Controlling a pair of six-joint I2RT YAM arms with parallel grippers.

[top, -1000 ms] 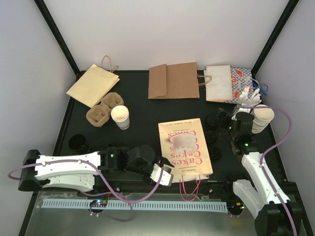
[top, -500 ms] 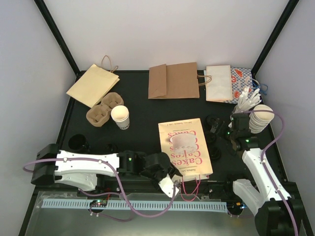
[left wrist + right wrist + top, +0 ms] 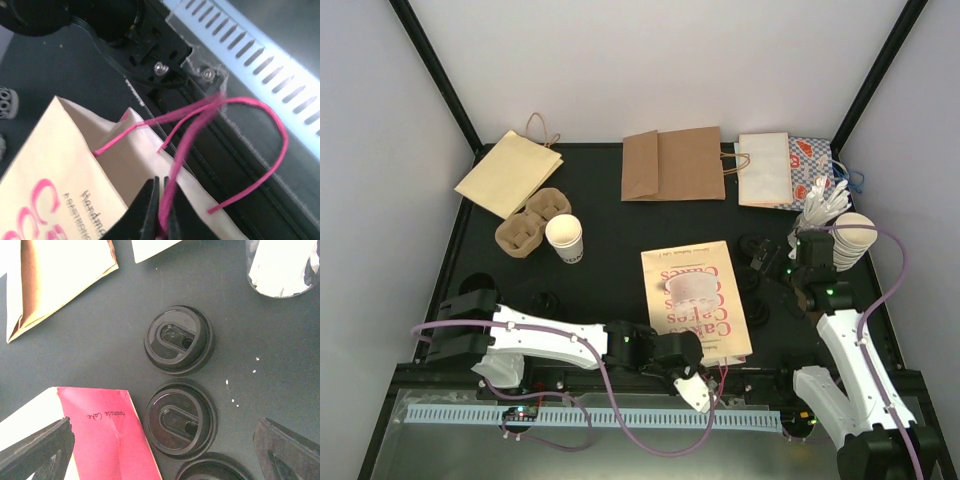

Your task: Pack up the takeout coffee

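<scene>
In the top view the left gripper (image 3: 698, 392) is seen at the near edge of the cream "Cakes" bag (image 3: 720, 320), but its jaws cannot be made out there. The grip is shown only in the left wrist view. There the jaws are drawn nearly together, and a strand of the bag's pink handle (image 3: 120, 136) is pinched between them, just past the bag's top edge.

The right gripper (image 3: 164, 435) is shown best by its own wrist view. Its jaws are spread as wide as the frame and nothing is held. Three black lids (image 3: 178, 340) are seen on the table below, beside a pink-printed side of the bag.

The takeout coffee cup (image 3: 564, 238) is caught by the top view alone. It stands upright on the left part of the black table (image 3: 610, 290), just beside the cardboard cup carrier (image 3: 532, 221). It is well apart from both pairs of jaws, and the bag lies between it and the right gripper.
</scene>
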